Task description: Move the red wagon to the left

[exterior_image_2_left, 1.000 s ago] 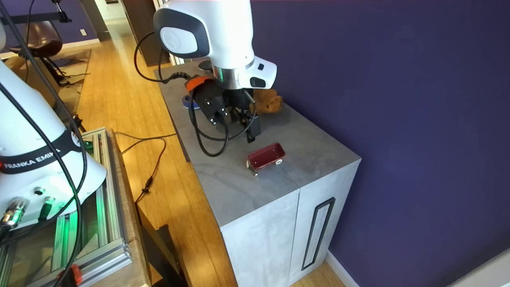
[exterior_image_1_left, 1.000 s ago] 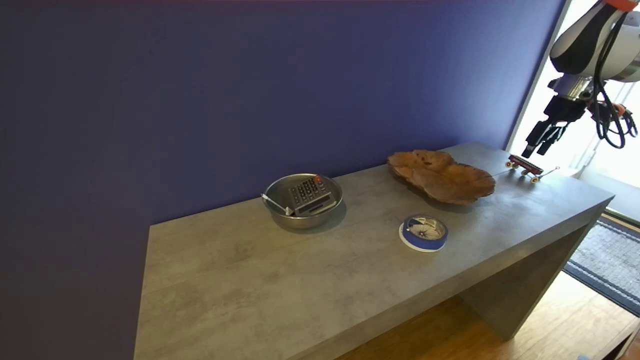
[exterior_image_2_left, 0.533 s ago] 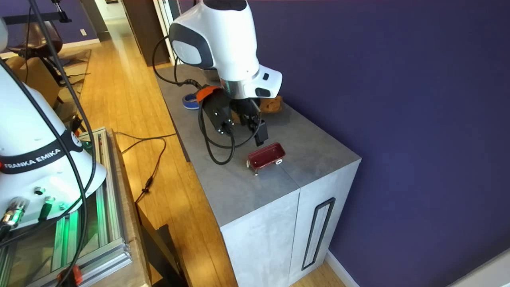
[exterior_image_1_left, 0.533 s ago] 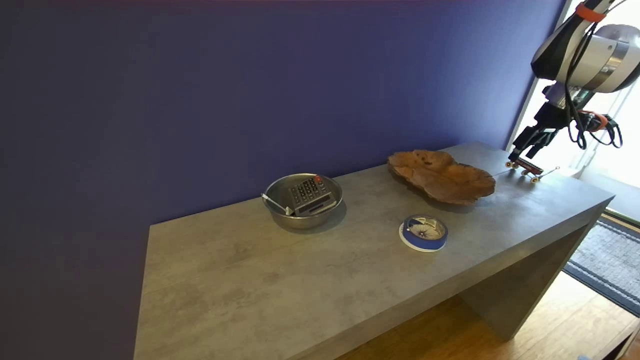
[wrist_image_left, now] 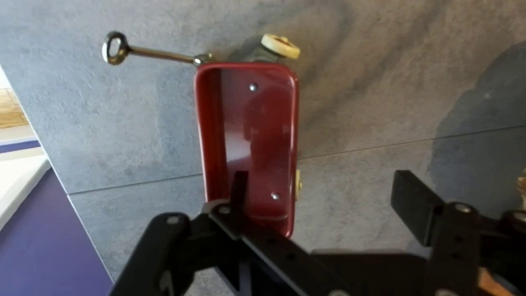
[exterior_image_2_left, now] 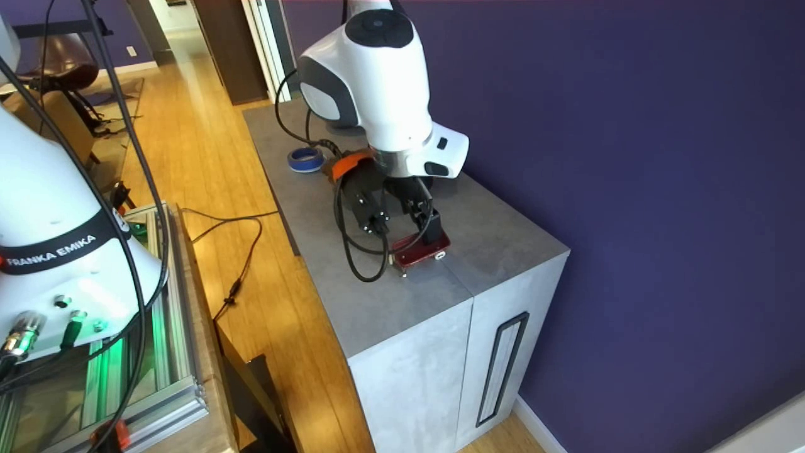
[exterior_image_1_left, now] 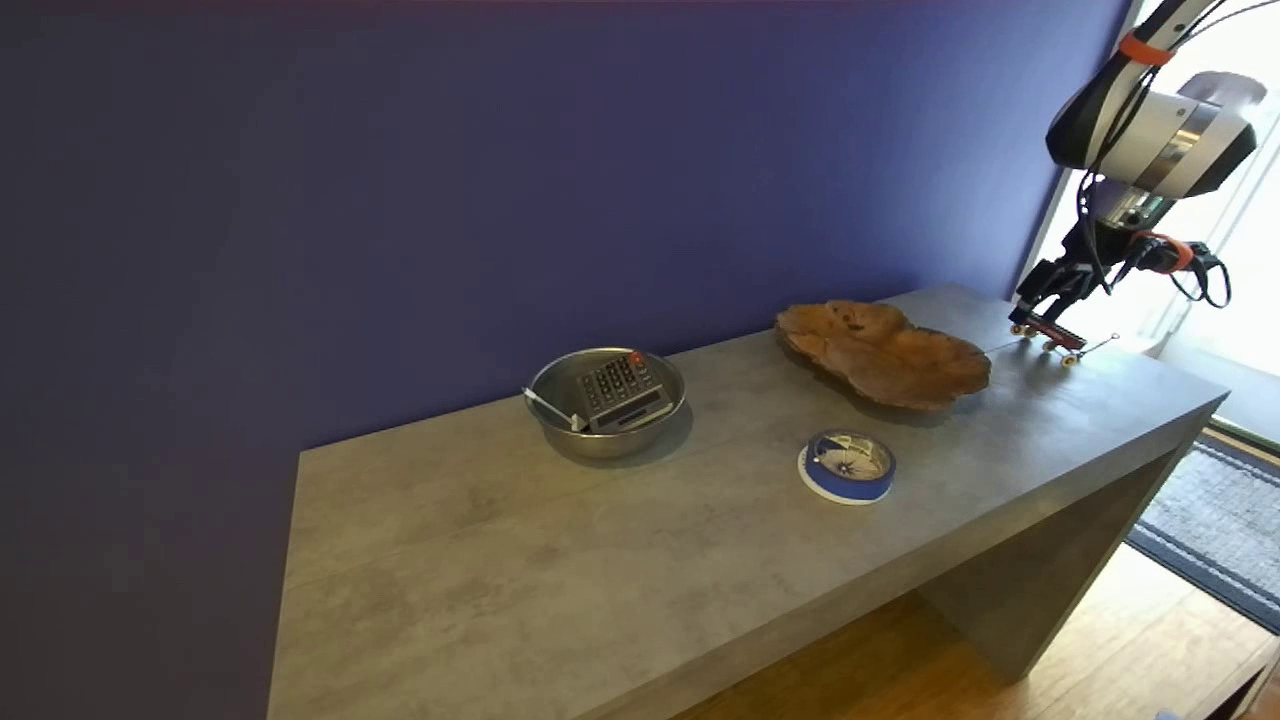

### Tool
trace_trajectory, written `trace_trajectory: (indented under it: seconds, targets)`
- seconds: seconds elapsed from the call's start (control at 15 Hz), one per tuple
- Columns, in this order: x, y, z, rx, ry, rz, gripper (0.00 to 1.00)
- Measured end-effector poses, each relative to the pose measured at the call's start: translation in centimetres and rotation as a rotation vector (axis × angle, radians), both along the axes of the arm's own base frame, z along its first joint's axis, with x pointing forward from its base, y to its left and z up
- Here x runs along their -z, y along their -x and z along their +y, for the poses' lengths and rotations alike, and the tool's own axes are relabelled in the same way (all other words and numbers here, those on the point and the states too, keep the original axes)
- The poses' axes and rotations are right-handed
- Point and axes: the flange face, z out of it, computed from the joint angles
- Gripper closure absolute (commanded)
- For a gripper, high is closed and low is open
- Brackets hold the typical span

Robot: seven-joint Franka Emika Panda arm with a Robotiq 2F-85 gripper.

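The red wagon [exterior_image_1_left: 1057,332] stands on the grey tabletop near its far right end in an exterior view. It also shows in an exterior view [exterior_image_2_left: 418,253], partly covered by my gripper. In the wrist view the wagon [wrist_image_left: 263,135] lies left of centre, its empty bed facing up, its metal handle pointing left and its pale wheels partly visible. My gripper [wrist_image_left: 321,181] is open. One finger is over or inside the wagon's near end, and the other is out to the right above bare tabletop. My gripper is low at the wagon in both exterior views [exterior_image_1_left: 1037,314] [exterior_image_2_left: 433,231].
A brown wooden tray [exterior_image_1_left: 885,355] is on the tabletop beside the wagon. A blue-rimmed dish [exterior_image_1_left: 848,482] stands nearer the front edge. A metal bowl [exterior_image_1_left: 600,443] holds a calculator [exterior_image_1_left: 622,390]. A purple wall [exterior_image_1_left: 640,180] runs along the back. The tabletop end [exterior_image_2_left: 409,321] is close to the wagon.
My gripper has come down and across to the wagon, from above and beside it to low over its bed. The wagon has not visibly moved.
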Motion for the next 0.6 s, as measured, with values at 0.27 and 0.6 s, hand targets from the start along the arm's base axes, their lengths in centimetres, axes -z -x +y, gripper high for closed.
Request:
trace_trajectory:
  seconds: [0.27, 0.6]
  targets:
    - [1.09, -0.27, -0.03, 0.000, -0.004, 0.012, 0.66]
    - [0.87, -0.83, -0.45, 0.010, -0.002, -0.004, 0.99]
